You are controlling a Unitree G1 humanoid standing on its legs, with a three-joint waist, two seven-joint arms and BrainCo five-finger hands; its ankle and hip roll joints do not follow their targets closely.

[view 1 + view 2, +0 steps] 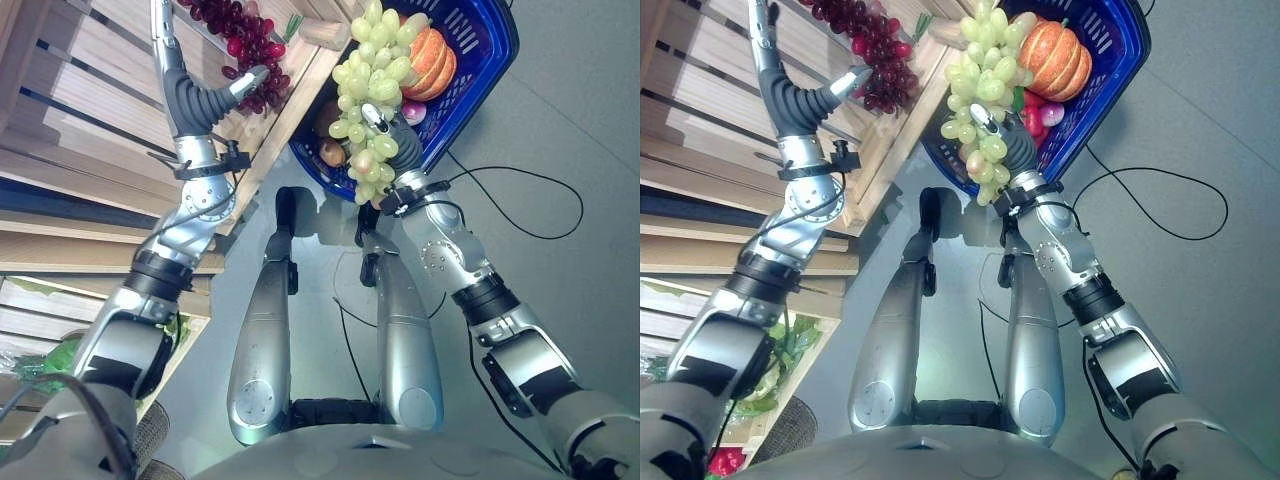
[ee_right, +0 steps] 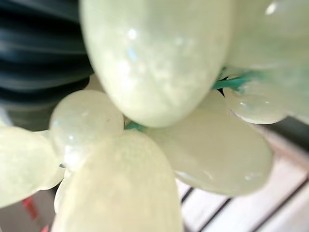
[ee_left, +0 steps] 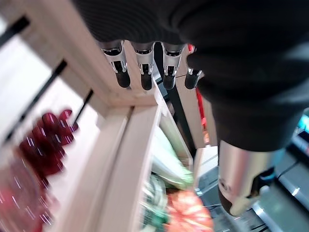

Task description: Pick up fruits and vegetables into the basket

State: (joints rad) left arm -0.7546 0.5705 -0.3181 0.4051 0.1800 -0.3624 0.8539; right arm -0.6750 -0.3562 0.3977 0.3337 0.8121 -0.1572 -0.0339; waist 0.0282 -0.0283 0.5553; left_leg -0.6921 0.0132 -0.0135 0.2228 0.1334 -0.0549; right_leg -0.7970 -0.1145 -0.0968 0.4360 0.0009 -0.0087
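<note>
A bunch of green grapes (image 1: 372, 70) (image 2: 154, 63) hangs over the near rim of the blue basket (image 1: 478, 40), with my right hand (image 1: 402, 150) curled on it from below. An orange pumpkin (image 1: 432, 62) and a few small fruits lie inside the basket. My left hand (image 1: 200, 100) reaches up over the wooden shelf with its fingers (image 3: 145, 72) straight and nothing in them. Its thumb points at a bunch of red grapes (image 1: 250, 40) (image 3: 46, 145) lying on the shelf just beyond it.
The slatted wooden shelf (image 1: 90, 130) takes up the left side, its corner rail (image 3: 125, 159) touching the basket's left end. A lower crate holds leafy greens (image 1: 780, 350). Grey floor (image 1: 560, 130) lies to the right of the basket.
</note>
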